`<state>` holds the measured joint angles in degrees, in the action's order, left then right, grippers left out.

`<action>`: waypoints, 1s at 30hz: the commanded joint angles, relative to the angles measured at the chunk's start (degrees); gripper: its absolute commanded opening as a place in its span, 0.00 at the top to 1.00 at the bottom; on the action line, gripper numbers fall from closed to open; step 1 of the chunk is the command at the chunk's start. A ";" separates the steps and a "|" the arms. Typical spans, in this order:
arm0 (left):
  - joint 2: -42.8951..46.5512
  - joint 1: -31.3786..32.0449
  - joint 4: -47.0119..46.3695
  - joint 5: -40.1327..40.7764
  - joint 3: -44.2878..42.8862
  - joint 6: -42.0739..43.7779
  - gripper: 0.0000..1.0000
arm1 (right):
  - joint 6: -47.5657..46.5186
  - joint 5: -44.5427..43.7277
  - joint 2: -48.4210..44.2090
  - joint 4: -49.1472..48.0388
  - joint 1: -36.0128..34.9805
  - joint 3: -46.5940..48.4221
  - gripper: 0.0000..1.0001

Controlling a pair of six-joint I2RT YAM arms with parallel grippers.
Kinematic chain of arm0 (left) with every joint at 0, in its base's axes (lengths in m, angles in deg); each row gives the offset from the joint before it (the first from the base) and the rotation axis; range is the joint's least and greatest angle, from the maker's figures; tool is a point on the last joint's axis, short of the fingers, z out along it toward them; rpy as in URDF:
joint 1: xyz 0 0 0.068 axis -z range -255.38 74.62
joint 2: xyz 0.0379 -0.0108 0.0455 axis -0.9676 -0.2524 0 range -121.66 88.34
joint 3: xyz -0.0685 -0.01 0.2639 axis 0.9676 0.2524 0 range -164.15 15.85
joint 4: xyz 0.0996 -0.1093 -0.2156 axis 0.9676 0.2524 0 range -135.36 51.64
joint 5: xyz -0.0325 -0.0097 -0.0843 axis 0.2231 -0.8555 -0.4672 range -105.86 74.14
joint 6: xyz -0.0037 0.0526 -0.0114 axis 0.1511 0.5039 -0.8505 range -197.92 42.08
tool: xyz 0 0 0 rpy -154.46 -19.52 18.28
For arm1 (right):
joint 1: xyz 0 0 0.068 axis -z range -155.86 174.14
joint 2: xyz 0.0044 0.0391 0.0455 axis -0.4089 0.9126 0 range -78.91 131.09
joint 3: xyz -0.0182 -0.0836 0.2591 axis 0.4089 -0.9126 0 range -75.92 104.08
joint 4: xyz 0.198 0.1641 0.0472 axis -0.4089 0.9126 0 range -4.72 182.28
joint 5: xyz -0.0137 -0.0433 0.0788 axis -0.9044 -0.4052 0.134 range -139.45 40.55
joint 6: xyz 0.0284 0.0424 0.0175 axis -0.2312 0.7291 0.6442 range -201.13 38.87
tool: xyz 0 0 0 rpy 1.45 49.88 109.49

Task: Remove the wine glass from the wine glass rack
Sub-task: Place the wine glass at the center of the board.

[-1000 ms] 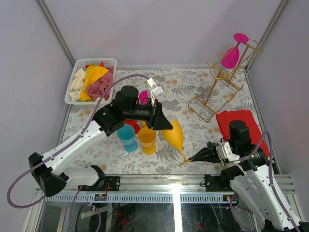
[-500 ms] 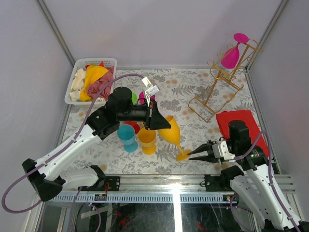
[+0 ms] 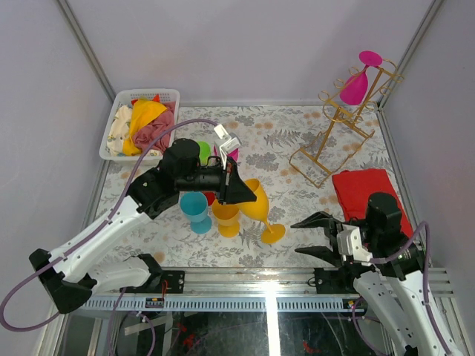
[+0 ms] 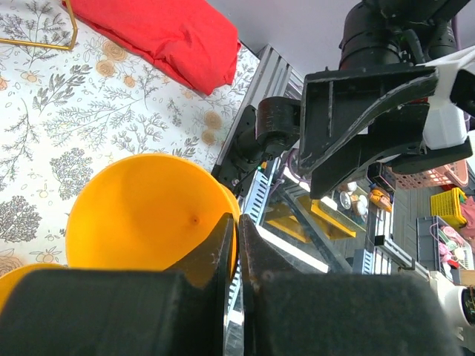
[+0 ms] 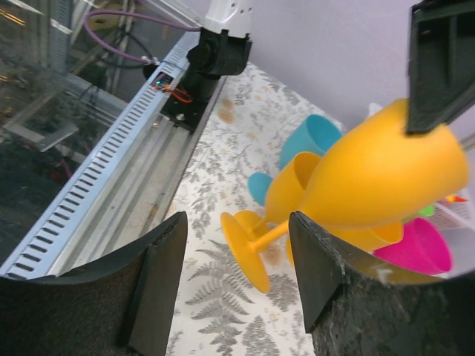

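Orange wine glass (image 3: 256, 204) noted off the wine glass rack (image 3: 332, 133), held tilted at frame centre with its foot lowest, just beside the orange cup (image 3: 226, 215). Its rim is pinched between the closed fingers of the left gripper (image 3: 236, 185). The right gripper (image 3: 297, 237), lower right, is spread wide with nothing held, apart from the foot. A pink wine glass (image 3: 355, 87) is seen hanging bowl-down on the rack, upper right. Step judged: setting down. The stem should be brought upright and the foot laid flat on bare table (image 3: 274, 133) before release, since a rim pinch may let the bowl swing. Whether the foot touches the table cannot be told. The pinch point is covered from above, and the stem is cut out of the left wrist view.
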<state>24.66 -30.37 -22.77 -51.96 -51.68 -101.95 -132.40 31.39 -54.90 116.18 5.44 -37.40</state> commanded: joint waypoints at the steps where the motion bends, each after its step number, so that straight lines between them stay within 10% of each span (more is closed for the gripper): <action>1: 1.81 0.84 0.66 0.09 0.86 1.01 1.00 | 10.61 -3.79 -3.41 -11.82 0.20 1.28 0.34; 9: 0.17 7.11 1.32 11.08 0.84 2.58 1.00 | 38.19 -38.10 -9.91 -37.18 0.14 -6.69 0.16; 16: -5.11 16.69 5.40 25.75 -1.38 7.35 1.00 | 50.89 -68.74 -8.88 -37.05 0.10 -4.57 0.09; 30: -12.75 24.20 -4.10 48.58 4.49 10.28 0.93 | 55.64 -79.58 -8.18 -36.57 0.16 -1.69 0.09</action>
<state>13.32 -7.44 -20.19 -13.21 -49.23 -93.43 -79.24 -42.23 -62.48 83.04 5.44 -41.29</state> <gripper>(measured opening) 0.024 0.907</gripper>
